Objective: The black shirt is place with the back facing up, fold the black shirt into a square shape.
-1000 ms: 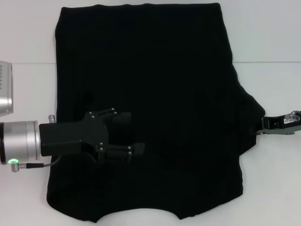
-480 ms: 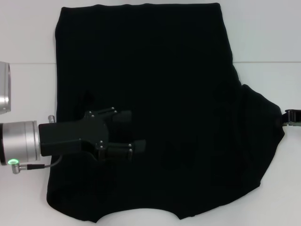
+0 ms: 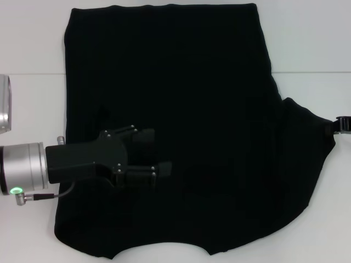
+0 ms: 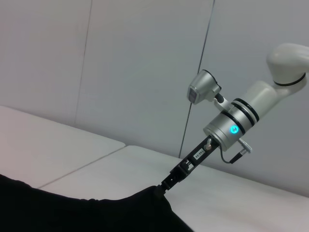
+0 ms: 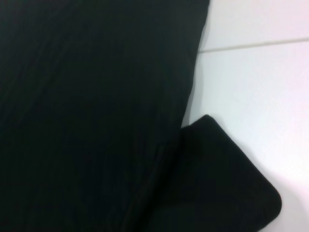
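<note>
The black shirt [image 3: 181,109] lies spread flat on the white table [image 3: 33,98], neckline at the near edge. My left gripper [image 3: 155,152] hovers over or rests on the shirt's left middle, open, with its two fingers apart and nothing between them. At the far right edge my right gripper [image 3: 341,125] is shut on the tip of the shirt's right sleeve, which is drawn out to a point. The left wrist view shows that right gripper [image 4: 165,186] pinching the sleeve tip just above the table. In the right wrist view the shirt [image 5: 87,106] fills most of the picture.
A silver metal part [image 3: 4,104] sits at the left edge of the head view. A seam line [image 3: 312,73] crosses the table behind the sleeve. Grey wall panels [image 4: 120,63] stand beyond the table.
My right gripper has moved right and slightly away, drawing the right sleeve outward from the shirt's body. The left gripper has barely shifted.
</note>
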### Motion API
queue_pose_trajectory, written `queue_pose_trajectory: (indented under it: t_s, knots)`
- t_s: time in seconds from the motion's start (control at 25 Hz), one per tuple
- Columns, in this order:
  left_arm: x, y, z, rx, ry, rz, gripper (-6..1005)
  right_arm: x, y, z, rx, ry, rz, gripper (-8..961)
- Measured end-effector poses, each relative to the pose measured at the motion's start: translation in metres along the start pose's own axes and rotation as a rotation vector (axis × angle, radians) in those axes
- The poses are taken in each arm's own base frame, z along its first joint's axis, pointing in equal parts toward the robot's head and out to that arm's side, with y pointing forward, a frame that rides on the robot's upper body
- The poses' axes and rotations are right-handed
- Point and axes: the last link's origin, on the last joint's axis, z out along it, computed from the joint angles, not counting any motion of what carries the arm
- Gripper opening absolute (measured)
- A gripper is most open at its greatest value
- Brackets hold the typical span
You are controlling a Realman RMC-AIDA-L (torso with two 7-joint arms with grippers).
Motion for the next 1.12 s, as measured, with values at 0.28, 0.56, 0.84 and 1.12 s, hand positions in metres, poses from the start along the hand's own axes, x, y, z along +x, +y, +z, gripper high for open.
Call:
queue_pose_trajectory:
  t_s: [0.28, 0.56, 0.84, 1.12]
  knots:
    - [-0.001, 0.001, 0.0, 0.0, 0.008, -0.008, 937, -0.007, 0.006, 0.001, -0.006, -0.004, -0.029, 9]
    - [0.0, 0.001, 0.0, 0.001, 0.012, -0.008, 936, -0.018, 0.058, 0.012, -0.133, 0.075, -0.147, 17]
    - [-0.001, 0.001, -0.001, 0.003, 0.012, -0.009, 936, -0.022, 0.122, 0.033, -0.151, 0.238, -0.351, 43]
    - [-0.002, -0.001, -0.004, 0.019, 0.008, -0.011, 937, -0.036, 0.155, 0.049, -0.016, 0.293, -0.465, 68]
